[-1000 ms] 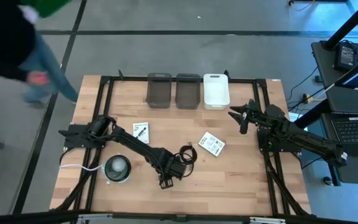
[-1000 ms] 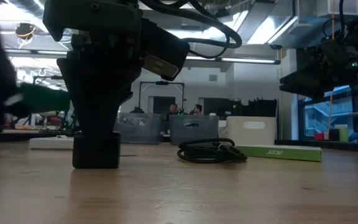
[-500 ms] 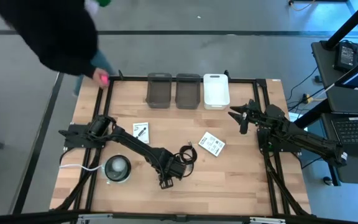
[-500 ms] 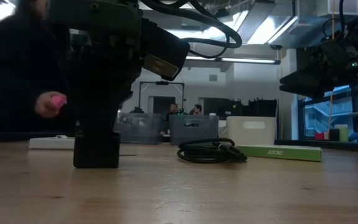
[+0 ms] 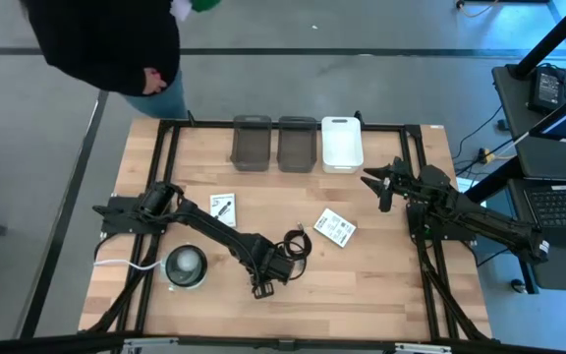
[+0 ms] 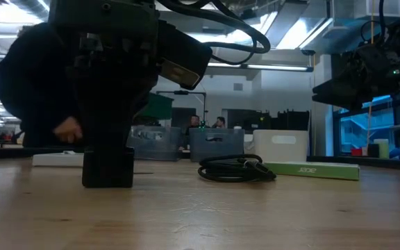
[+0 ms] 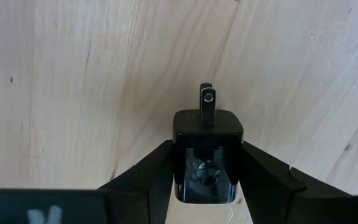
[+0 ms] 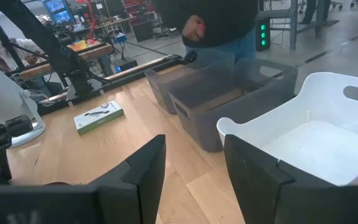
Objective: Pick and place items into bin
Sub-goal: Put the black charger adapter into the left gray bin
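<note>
A tiny black block (image 7: 207, 127) with a metal prong (image 7: 207, 102) sits on the wooden table (image 5: 381, 285) near its front middle. My left gripper (image 5: 263, 287) stands over the block, shut on it; the low view shows that gripper (image 6: 107, 168) down at the tabletop. A coiled black cable (image 5: 296, 244) lies just beyond it. One white packet (image 5: 223, 207) lies to the left, another (image 5: 335, 228) to the right. My right gripper (image 5: 371, 181) waits open above the table's far right, in front of the white bin (image 5: 342, 144). My left gripper pinches the black block between its two fingers, one finger on each of two opposite sides (image 7: 180, 155). The fingers come from above, pointing down. The block rests on the table.
Two grey bins (image 5: 252, 143) (image 5: 298, 144) stand beside the white one along the far edge. A round grey-white disc (image 5: 186, 265) with a white cord lies at the front left. A person (image 5: 116, 44) stands beyond the table's far left corner.
Both arms have kept still. The person beyond the far left corner has moved along the table's far side and drawn a hand back.
</note>
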Robot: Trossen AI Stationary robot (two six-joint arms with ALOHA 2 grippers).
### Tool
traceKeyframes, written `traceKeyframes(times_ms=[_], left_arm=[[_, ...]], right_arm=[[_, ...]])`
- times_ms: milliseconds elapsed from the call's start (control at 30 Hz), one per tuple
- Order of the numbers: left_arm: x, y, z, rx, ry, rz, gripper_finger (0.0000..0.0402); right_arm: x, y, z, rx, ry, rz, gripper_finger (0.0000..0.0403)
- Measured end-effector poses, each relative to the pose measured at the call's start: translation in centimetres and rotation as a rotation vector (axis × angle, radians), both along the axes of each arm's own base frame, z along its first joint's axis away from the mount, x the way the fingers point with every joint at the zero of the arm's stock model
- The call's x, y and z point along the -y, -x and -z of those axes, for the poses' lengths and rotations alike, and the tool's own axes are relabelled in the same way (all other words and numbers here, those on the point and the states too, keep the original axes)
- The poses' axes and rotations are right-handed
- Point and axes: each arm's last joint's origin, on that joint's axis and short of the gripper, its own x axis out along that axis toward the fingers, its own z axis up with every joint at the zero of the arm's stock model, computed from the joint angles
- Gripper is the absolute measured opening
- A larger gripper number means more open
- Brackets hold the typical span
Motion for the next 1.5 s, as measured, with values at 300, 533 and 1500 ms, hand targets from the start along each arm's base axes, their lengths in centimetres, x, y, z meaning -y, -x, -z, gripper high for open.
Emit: traceKeyframes(times_ms=[300,533,1500], left_arm=[[0.0,0.0,0.0,-0.002,0.004,0.000,0.0159],[0.0,0.0,0.0,-0.003,0.007,0.001,0.0159],[-6.4,3.3,-12.5,0.311,-0.155,-0.024,0.0156]], right_arm=[[0.0,0.0,0.0,-0.001,0.003,0.000,0.0170],[0.0,0.0,0.0,-0.001,0.003,0.000,0.0170],[0.0,0.0,0.0,0.001,-0.001,0.000,0.0170]])
